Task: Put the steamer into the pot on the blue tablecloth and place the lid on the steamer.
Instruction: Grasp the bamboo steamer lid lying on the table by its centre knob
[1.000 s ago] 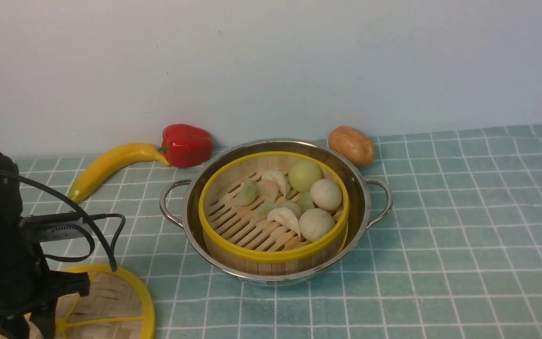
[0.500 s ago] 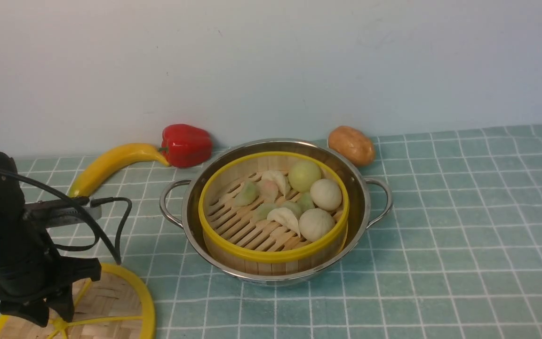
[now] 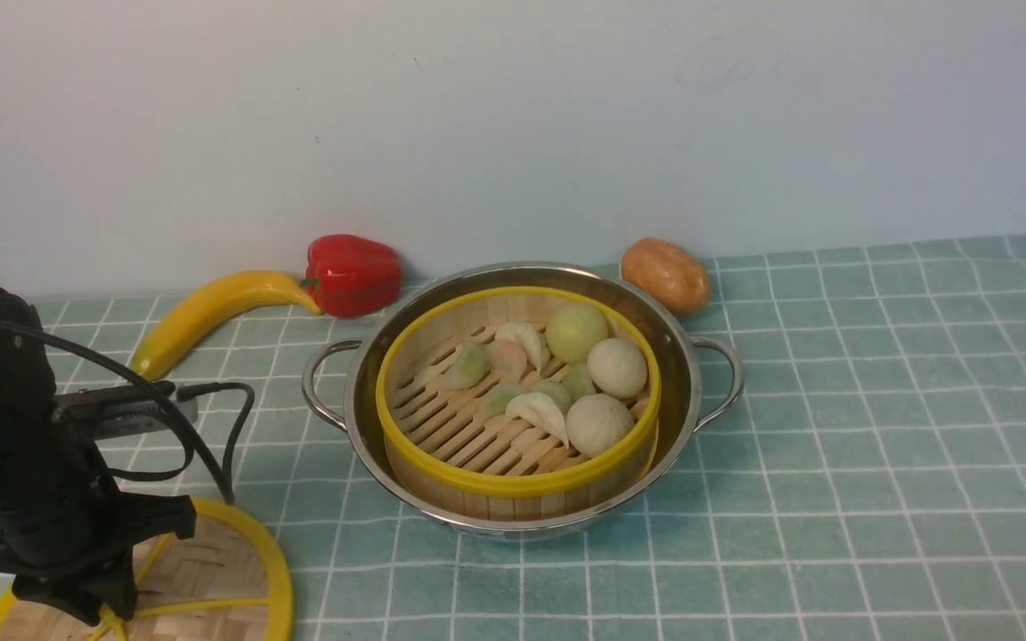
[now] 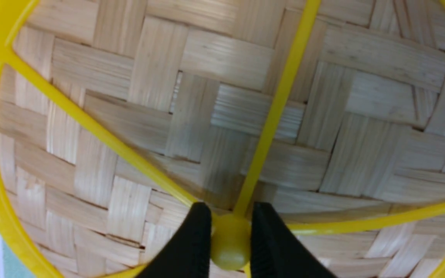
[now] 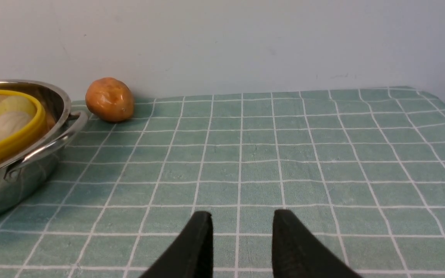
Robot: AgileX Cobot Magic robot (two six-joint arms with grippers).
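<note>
LEFT ARM CLAMPS, RIGHT WAITS: The black left arm (image 3: 5,445) stands bent at the lower left of the front frame, wrist tipped steeply down. The left gripper (image 4: 230,214) points downward, its two black fingers (image 4: 195,235) pressed against either side of the hub (image 4: 230,243) of the lid (image 4: 222,58), jaws closed on it. The right arm is outside the front frame. Its own wrist camera shows the right gripper (image 5: 242,222) held raised and about level, facing forward, jaws parted and holding nothing.
</note>
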